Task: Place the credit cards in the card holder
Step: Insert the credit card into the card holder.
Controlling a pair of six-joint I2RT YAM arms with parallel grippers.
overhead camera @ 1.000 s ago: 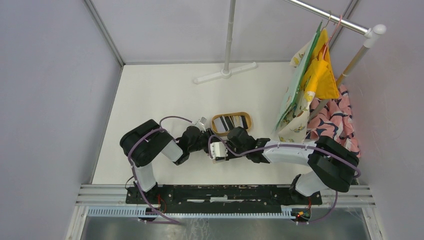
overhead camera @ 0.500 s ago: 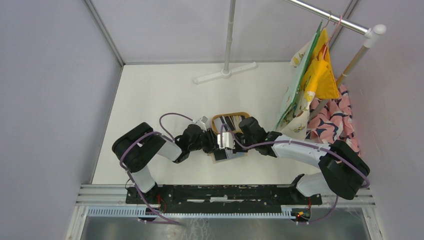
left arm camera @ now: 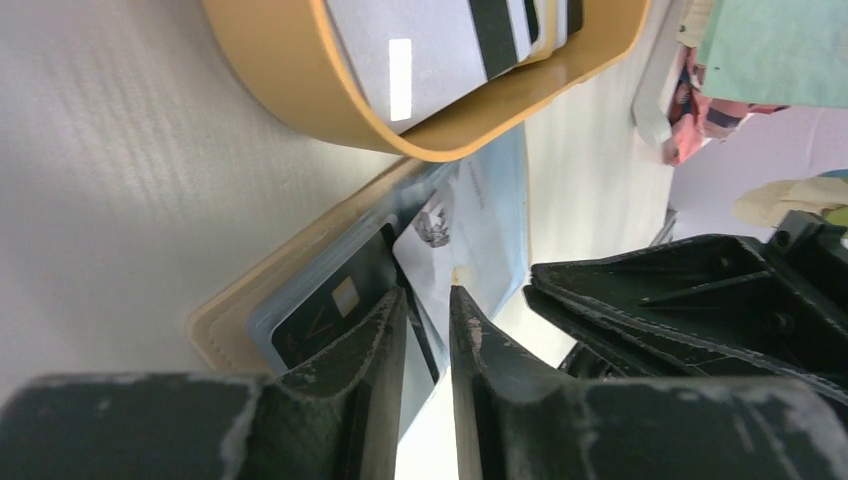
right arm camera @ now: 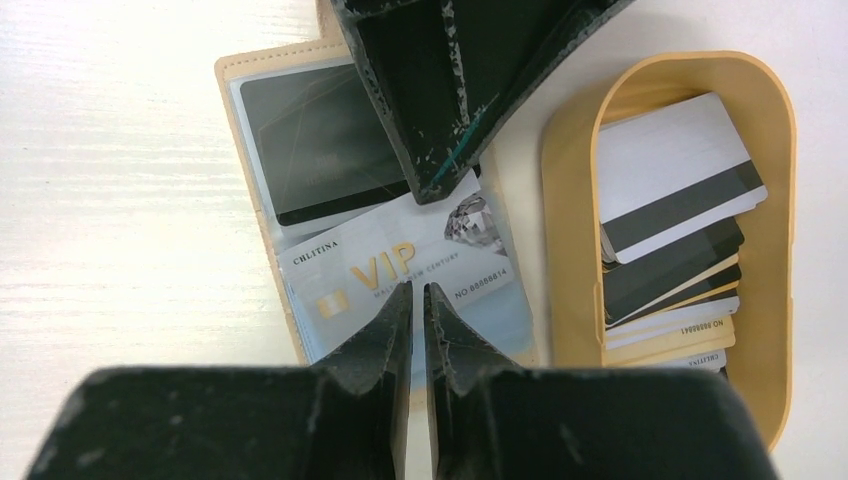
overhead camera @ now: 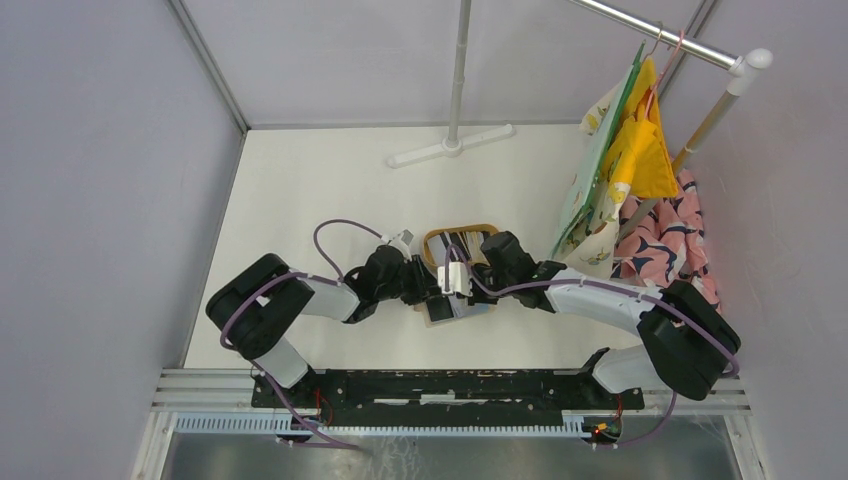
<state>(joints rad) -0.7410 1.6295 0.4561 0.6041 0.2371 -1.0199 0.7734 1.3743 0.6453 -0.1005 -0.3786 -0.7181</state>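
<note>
The card holder (right arm camera: 226, 120) lies open on the table beside the oval tray (right arm camera: 565, 200). A black credit card (right arm camera: 310, 140) sits in its upper pocket, and a white VIP card (right arm camera: 340, 270) lies on the blue lining below. More credit cards (right arm camera: 670, 190) are stacked in the tray. My right gripper (right arm camera: 418, 290) is shut, its tips above the holder. My left gripper (left arm camera: 428, 295) stands narrowly open with nothing gripped. Its tips meet the white card (left arm camera: 470, 230) next to the black card (left arm camera: 320, 310). In the top view both grippers (overhead camera: 425, 290) (overhead camera: 455, 285) meet over the holder (overhead camera: 470, 310).
The tray (overhead camera: 480, 232) touches the holder's far side. A clothes rack with hanging fabrics (overhead camera: 620, 170) stands at the right. A white stand base (overhead camera: 452, 147) lies at the back. Grey walls close in the left and the back.
My right gripper has risen a little over the holder by the tray. The left arm's elbow has slid left while its gripper stayed at the holder.
</note>
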